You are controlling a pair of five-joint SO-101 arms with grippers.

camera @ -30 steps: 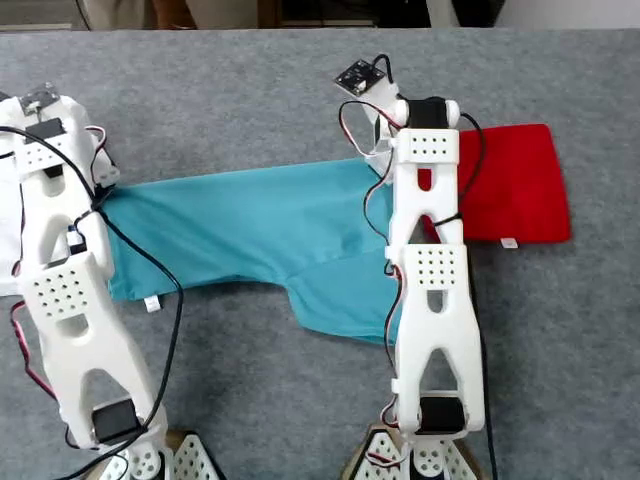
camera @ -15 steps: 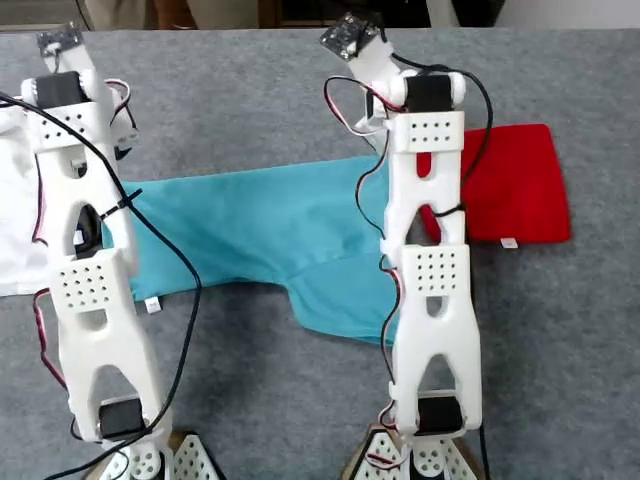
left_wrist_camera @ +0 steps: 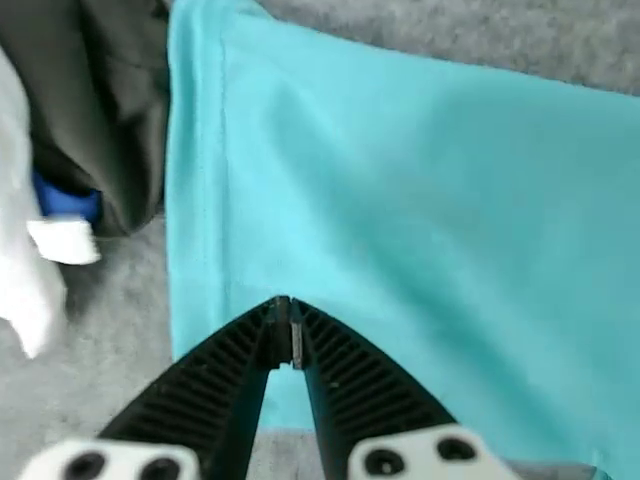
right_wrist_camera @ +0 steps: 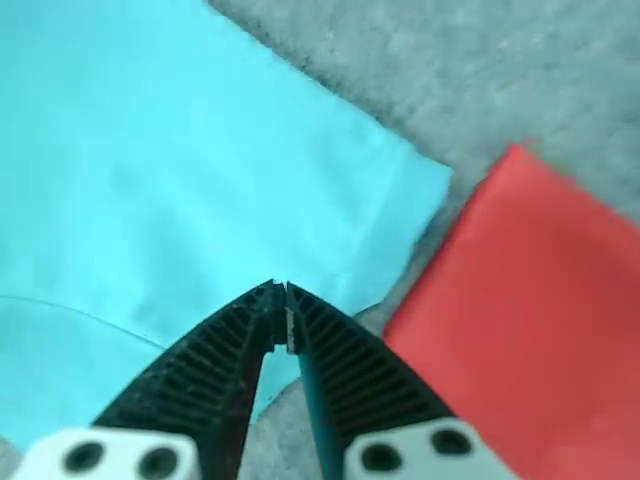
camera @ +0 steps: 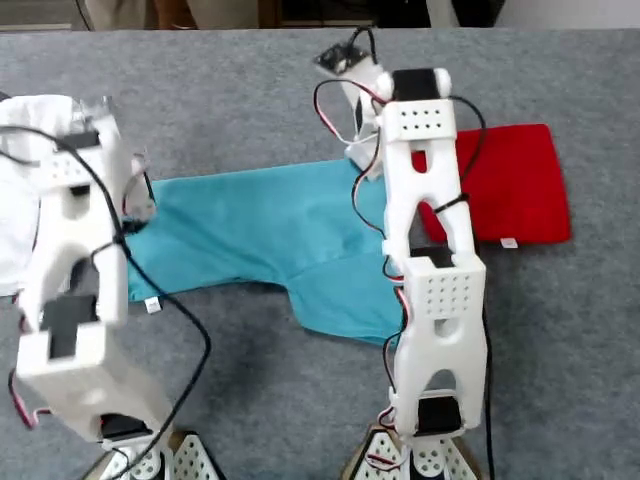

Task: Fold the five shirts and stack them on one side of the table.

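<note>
A teal shirt [camera: 250, 225] lies spread across the middle of the grey worktop [camera: 240, 90], with one lobe reaching toward the lower centre of the high view. A red shirt [camera: 520, 190], folded into a rectangle, lies at centre right. In the right wrist view a thin strip of worktop separates its edge from the teal corner. A white shirt [camera: 12, 215] sits at the left edge.

The left pincer [left_wrist_camera: 283, 335] has its tips together with nothing between them, above the teal shirt near its hem. White cloth and a dark cloth [left_wrist_camera: 100, 100] lie beside that hem. The right pincer [right_wrist_camera: 281, 320] is likewise pressed together and empty, over the teal shirt's edge near the red shirt.
</note>
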